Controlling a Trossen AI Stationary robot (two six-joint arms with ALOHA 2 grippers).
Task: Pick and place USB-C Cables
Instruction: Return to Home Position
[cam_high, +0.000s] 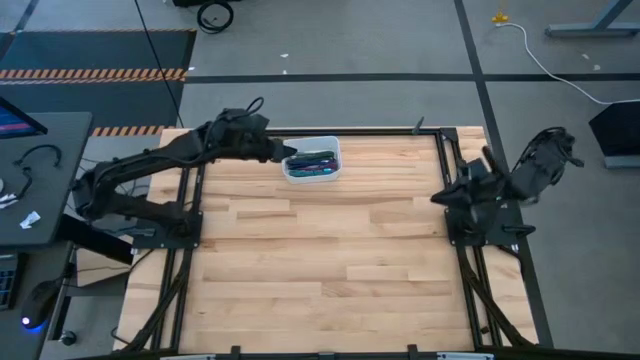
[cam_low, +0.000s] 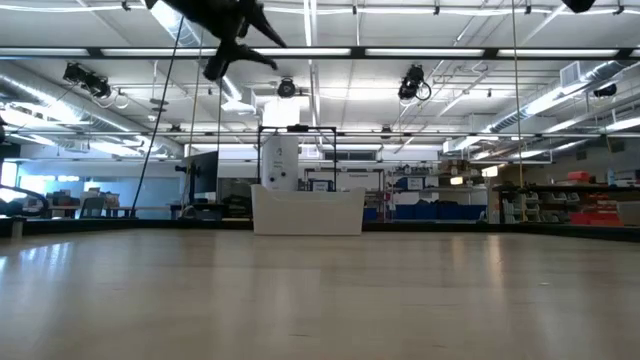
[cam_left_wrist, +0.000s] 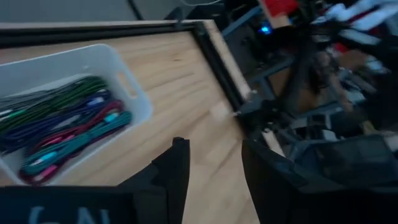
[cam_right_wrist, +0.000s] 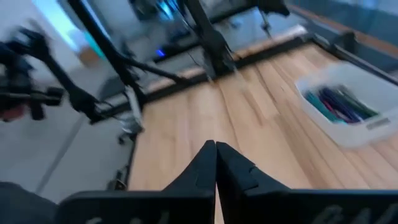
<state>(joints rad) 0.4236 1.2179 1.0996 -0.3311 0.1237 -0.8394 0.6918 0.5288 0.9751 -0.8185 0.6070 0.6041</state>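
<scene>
Several USB-C cables (cam_high: 312, 162), in teal, magenta, purple and green, lie bundled side by side in a white bin (cam_high: 330, 141) at the table's far middle. They also show in the left wrist view (cam_left_wrist: 68, 127) and the right wrist view (cam_right_wrist: 342, 102). My left gripper (cam_high: 285, 153) hangs open, high over the bin's left rim, with nothing between its fingers (cam_left_wrist: 177, 168). In the low view it is well above the bin (cam_low: 308, 212). My right gripper (cam_high: 438, 198) is shut on nothing, drawn back by the table's right edge, and its fingertips (cam_right_wrist: 216, 146) touch each other.
Black frame rails (cam_high: 447, 170) run along the table's left and right sides under each arm. The wooden top (cam_high: 320, 260) spreads from the bin toward the near edge. A grey desk (cam_high: 40, 180) with gear stands off the table's left side.
</scene>
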